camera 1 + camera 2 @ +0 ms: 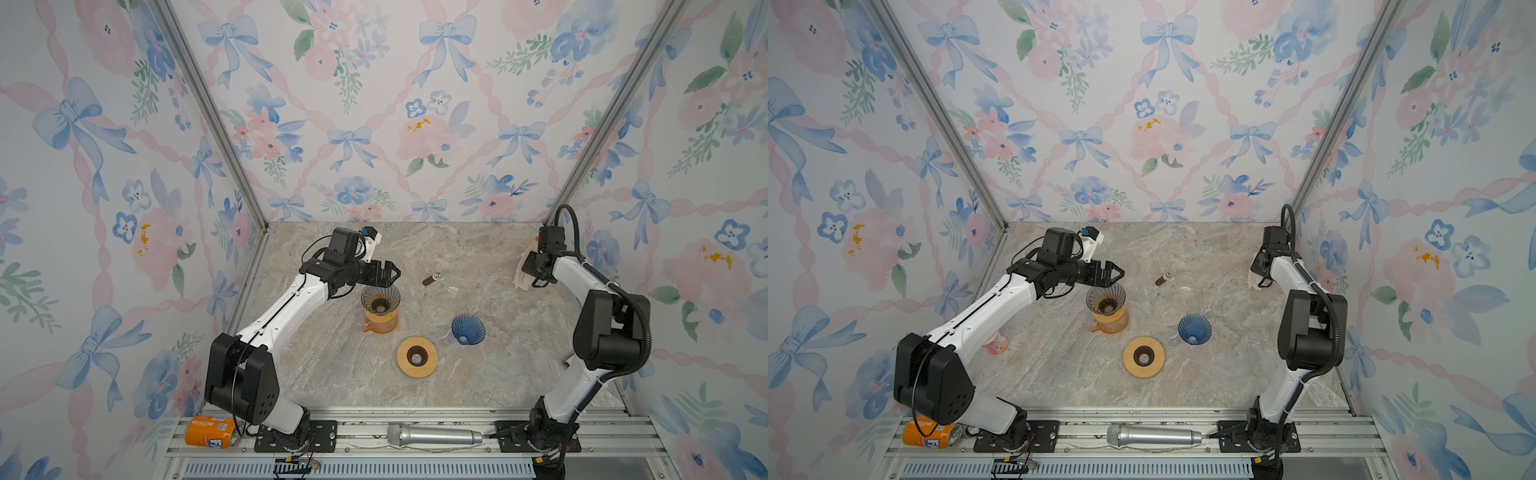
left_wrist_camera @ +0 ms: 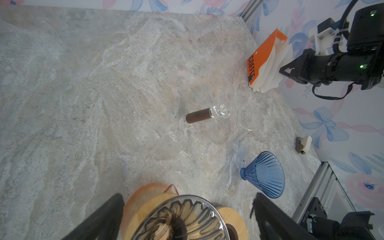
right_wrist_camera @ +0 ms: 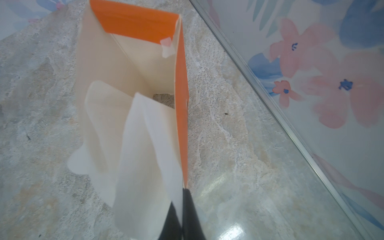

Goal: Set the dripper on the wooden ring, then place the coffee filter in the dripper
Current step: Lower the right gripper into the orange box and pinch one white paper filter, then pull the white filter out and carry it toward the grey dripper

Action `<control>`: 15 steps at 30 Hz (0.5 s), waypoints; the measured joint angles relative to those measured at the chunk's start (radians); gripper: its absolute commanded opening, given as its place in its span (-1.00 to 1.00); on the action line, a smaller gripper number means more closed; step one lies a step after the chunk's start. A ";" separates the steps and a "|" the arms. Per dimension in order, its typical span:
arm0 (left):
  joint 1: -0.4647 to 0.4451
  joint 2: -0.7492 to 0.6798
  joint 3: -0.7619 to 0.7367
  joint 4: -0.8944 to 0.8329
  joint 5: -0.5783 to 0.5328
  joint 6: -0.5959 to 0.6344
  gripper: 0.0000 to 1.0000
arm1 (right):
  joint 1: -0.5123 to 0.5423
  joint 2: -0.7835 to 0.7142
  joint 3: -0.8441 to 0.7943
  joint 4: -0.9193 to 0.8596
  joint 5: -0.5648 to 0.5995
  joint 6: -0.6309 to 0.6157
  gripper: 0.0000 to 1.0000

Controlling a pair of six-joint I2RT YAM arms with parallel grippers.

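A clear ribbed dripper [image 1: 380, 300] [image 1: 1106, 300] sits on a wooden collar atop an orange carafe [image 1: 382, 322], left of centre. My left gripper [image 1: 388, 272] [image 2: 188, 196] hovers just above and behind it, open, holding nothing. At the back right an orange filter box [image 2: 264, 54] [image 3: 137, 20] stands by the wall with white filters in it. My right gripper [image 1: 524, 270] [image 3: 180, 199] is shut on the edge of a white coffee filter [image 3: 145, 155] [image 2: 270, 68] that sticks out of the box.
A blue dripper [image 1: 468, 329] [image 2: 264, 174] stands upright right of centre. A wooden ring [image 1: 417, 356] lies in front. A glass piece with a brown handle [image 1: 432, 279] lies mid-back. An orange can [image 1: 210, 432] and a microphone [image 1: 434, 435] rest on the front rail.
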 measured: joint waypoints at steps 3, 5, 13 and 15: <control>-0.001 0.000 0.001 0.000 0.001 -0.004 0.96 | 0.000 -0.002 0.011 -0.003 0.008 -0.013 -1.00; -0.001 0.004 0.008 0.000 0.003 -0.007 0.96 | 0.004 -0.006 0.013 -0.004 0.012 -0.014 -1.00; -0.003 0.014 0.040 0.000 0.003 -0.011 0.96 | 0.027 -0.093 0.014 -0.043 0.026 -0.014 -1.00; -0.004 0.014 0.046 0.000 0.003 -0.011 0.96 | 0.034 -0.133 0.014 -0.056 0.026 -0.014 -1.00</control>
